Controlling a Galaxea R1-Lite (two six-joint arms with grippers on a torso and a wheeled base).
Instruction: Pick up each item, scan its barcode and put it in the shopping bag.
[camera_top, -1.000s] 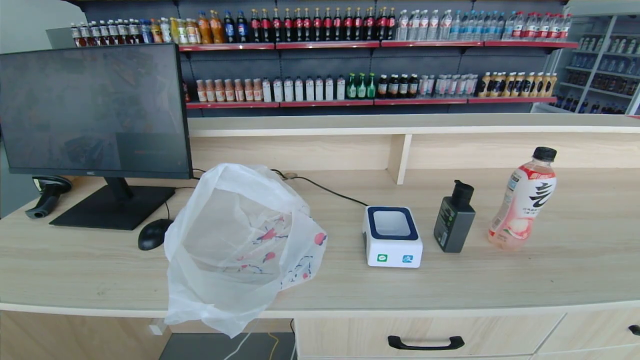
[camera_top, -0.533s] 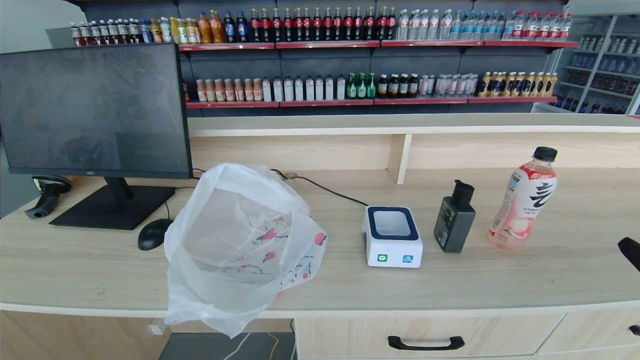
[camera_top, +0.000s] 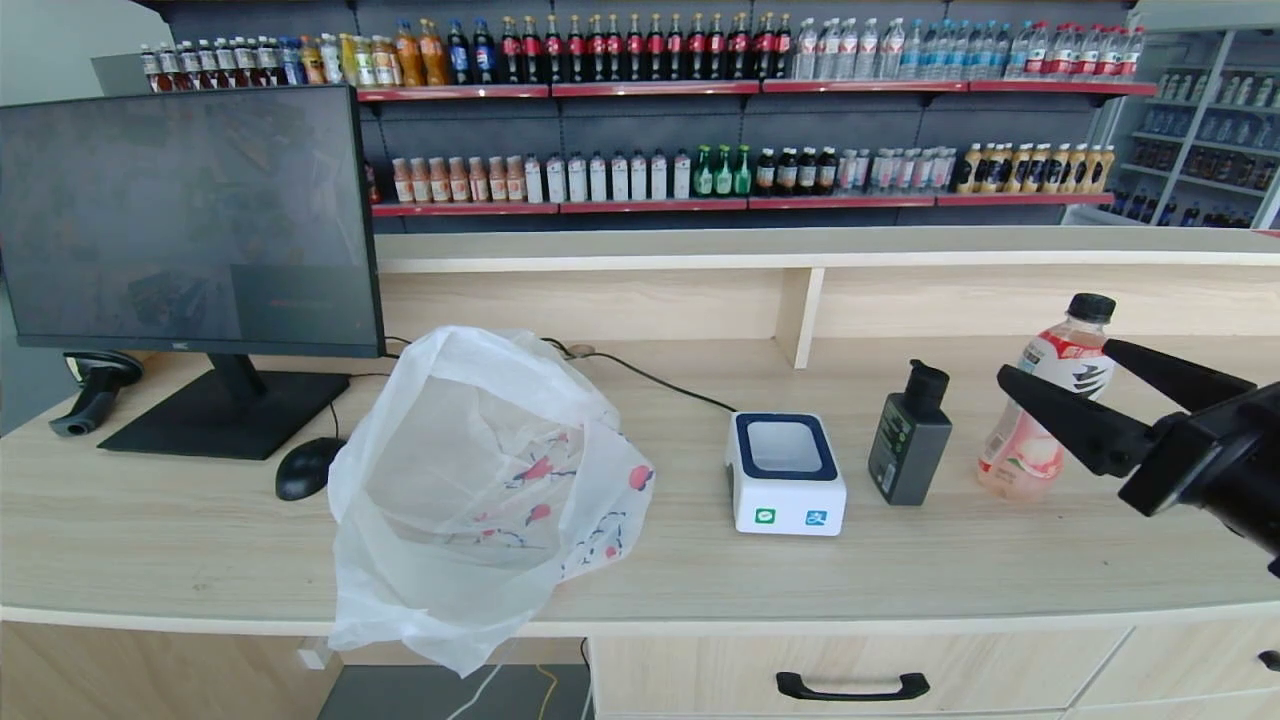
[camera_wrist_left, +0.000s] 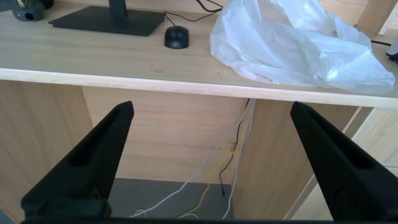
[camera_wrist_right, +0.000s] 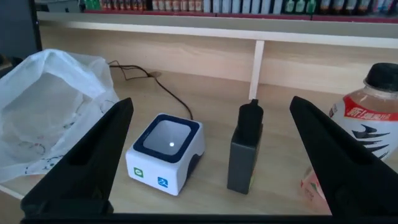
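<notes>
Pale wood makes up the counter (camera_top: 700, 570) across the middle of the head view. At centre left, a white plastic shopping bag (camera_top: 480, 490) stands open and droops over the front edge. Right of centre sits a white scanner (camera_top: 783, 475) with a blue-rimmed window. Just right of it stands a dark pump bottle (camera_top: 908, 450), and further right an upright pink drink bottle (camera_top: 1025, 455) with a black cap. From the right edge comes the right gripper (camera_top: 1052, 358), its 2 black fingers spread wide. 1 finger crosses in front of the pink bottle's label; contact cannot be judged. A monitor (camera_top: 190, 220) fills the upper left, with a mouse (camera_top: 308, 468) beside its base.

In the left wrist view, the left gripper (camera_wrist_left: 211, 106) is in front of the counter, higher than its top, fingers wide apart and holding nothing. The bag (camera_wrist_left: 292, 43) and the mouse (camera_wrist_left: 176, 37) lie on the counter beyond, and loose cables (camera_wrist_left: 233, 155) hang beneath it.

In the right wrist view, the right gripper (camera_wrist_right: 211, 102) is spread and grips nothing. Between its fingers, farther off, stand the scanner (camera_wrist_right: 165, 152) and the dark pump bottle (camera_wrist_right: 245, 155). The pink drink bottle (camera_wrist_right: 367, 124) is partly behind 1 finger.
</notes>
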